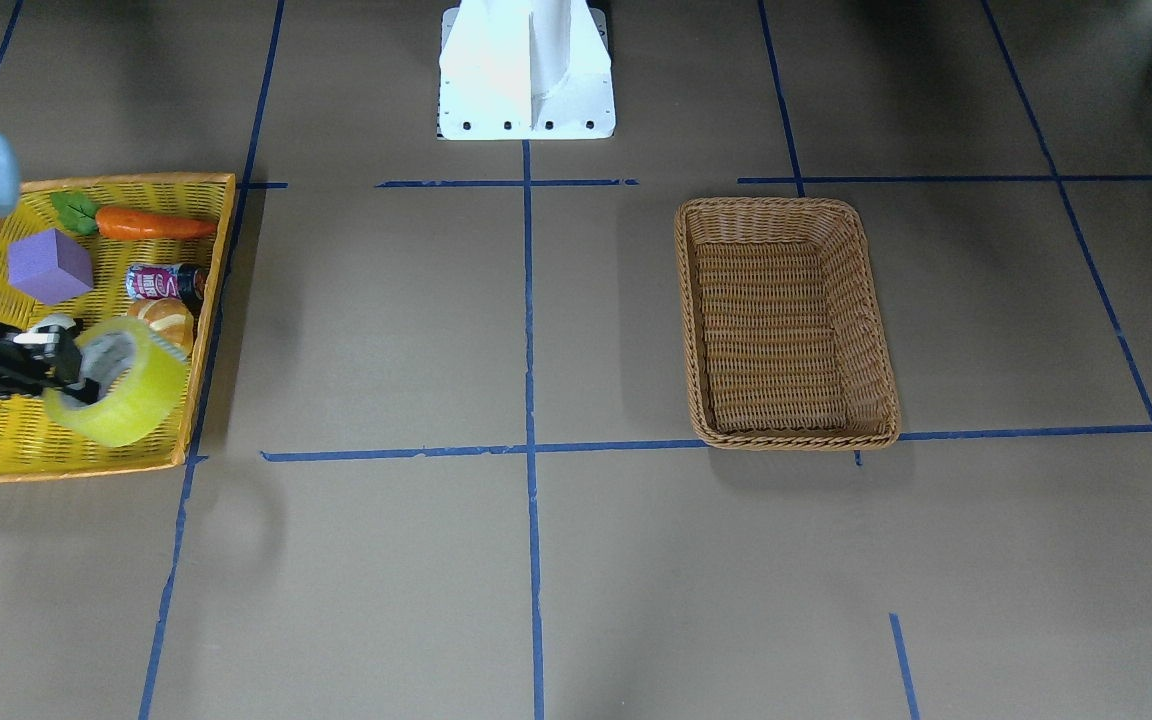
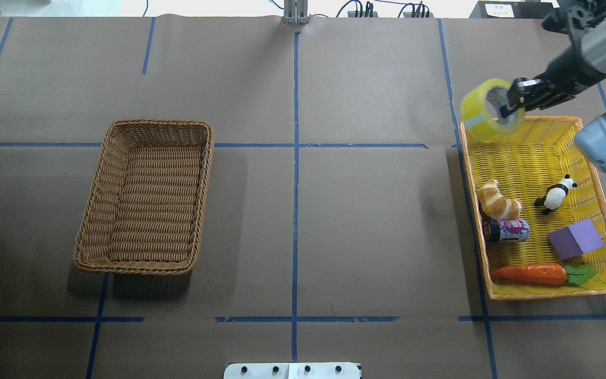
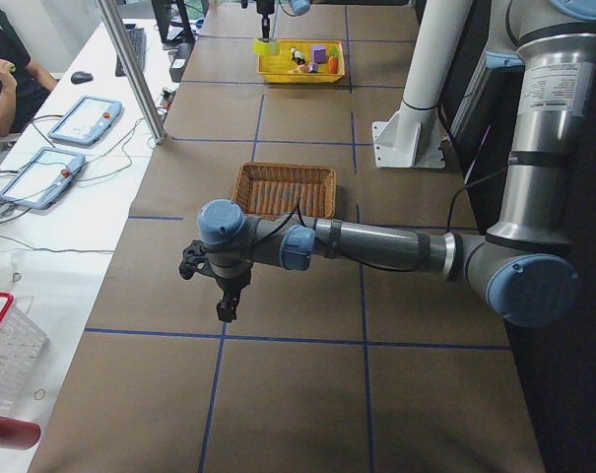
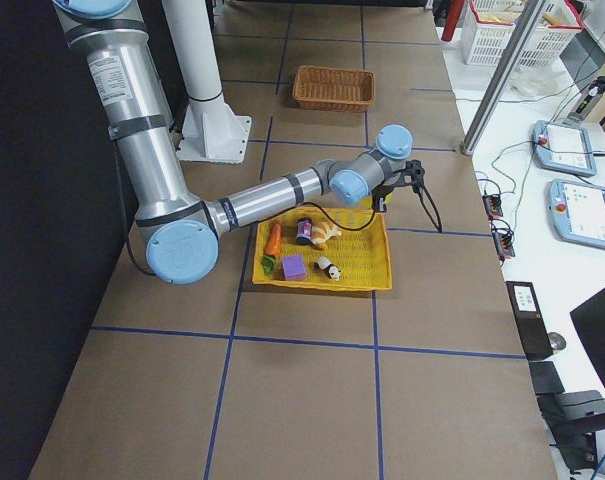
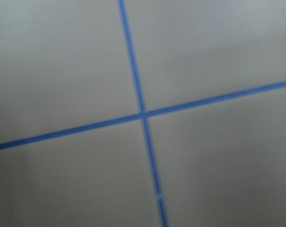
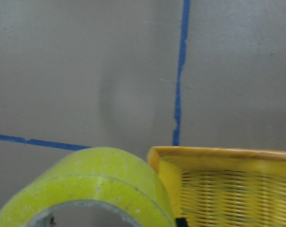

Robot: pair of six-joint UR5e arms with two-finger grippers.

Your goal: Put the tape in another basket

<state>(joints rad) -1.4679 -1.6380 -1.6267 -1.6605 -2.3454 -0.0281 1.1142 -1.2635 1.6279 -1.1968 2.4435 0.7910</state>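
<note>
The yellow-green tape (image 2: 487, 113) hangs tilted in my right gripper (image 2: 511, 108), which is shut on its wall, one finger inside the grey core. The roll is lifted just above the far corner of the yellow tray (image 2: 555, 295). It also shows in the front view (image 1: 121, 385) and the right wrist view (image 6: 86, 184). The brown wicker basket (image 2: 158, 124) stands empty across the table on my left side. My left gripper (image 3: 227, 310) shows only in the exterior left view, hanging over bare table beyond the basket; I cannot tell whether it is open or shut.
In the yellow tray lie a croissant (image 2: 498, 201), a can (image 2: 505, 230), a panda figure (image 2: 555, 195), a purple cube (image 2: 575, 239) and a carrot (image 2: 532, 273). The white robot base (image 1: 526, 70) stands at the table's near-middle edge. Blue tape lines cross the table.
</note>
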